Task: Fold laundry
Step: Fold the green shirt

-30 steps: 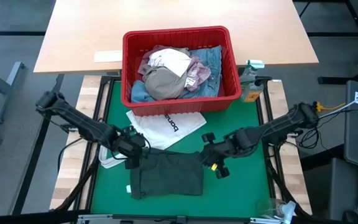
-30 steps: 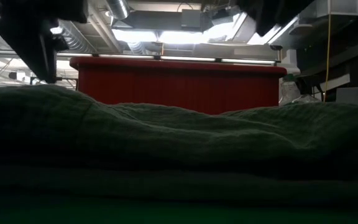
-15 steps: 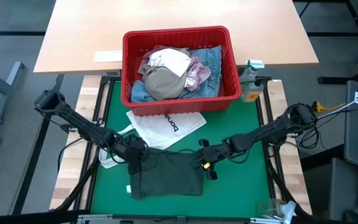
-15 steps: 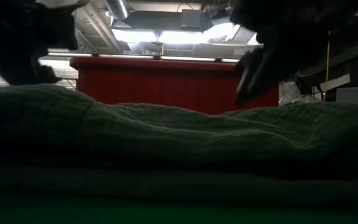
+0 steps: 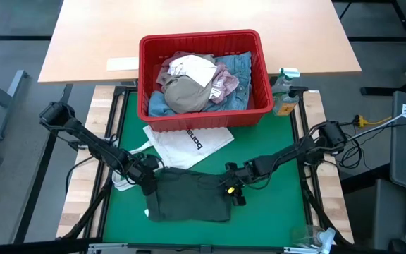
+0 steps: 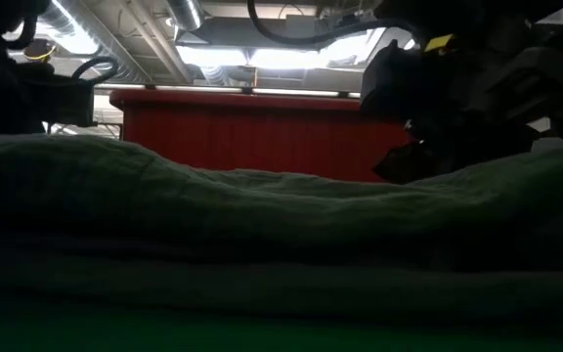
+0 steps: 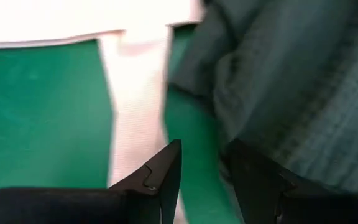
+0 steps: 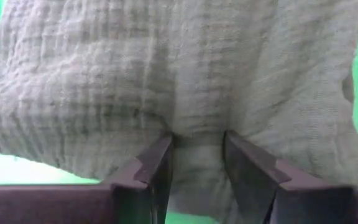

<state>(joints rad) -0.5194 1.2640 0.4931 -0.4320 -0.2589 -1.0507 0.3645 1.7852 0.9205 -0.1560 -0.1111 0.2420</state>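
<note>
The dark green top (image 5: 189,197) is lying folded on the green mat (image 5: 273,204) at the near end of the table, and both grippers are down at its far corners. The left gripper (image 5: 149,180) is sitting at the top's left corner with its fingers (image 7: 163,174) a little apart — one finger is resting on a white strap of the tote bag, the other is at the edge of the green cloth, and they are not holding anything. The right gripper (image 5: 230,185) is pushing into the right corner, and its fingers (image 8: 157,165) are a little apart with a small bump of cloth between them. Just behind the top, the white tote bag (image 5: 189,141) is lying flat. Farther back, the red basket (image 5: 203,42) is holding the rest of the laundry (image 5: 199,85) — a beige piece, a pink one and blue jeans, all heaped together. A spray bottle (image 5: 284,88) is standing beside the basket.
</note>
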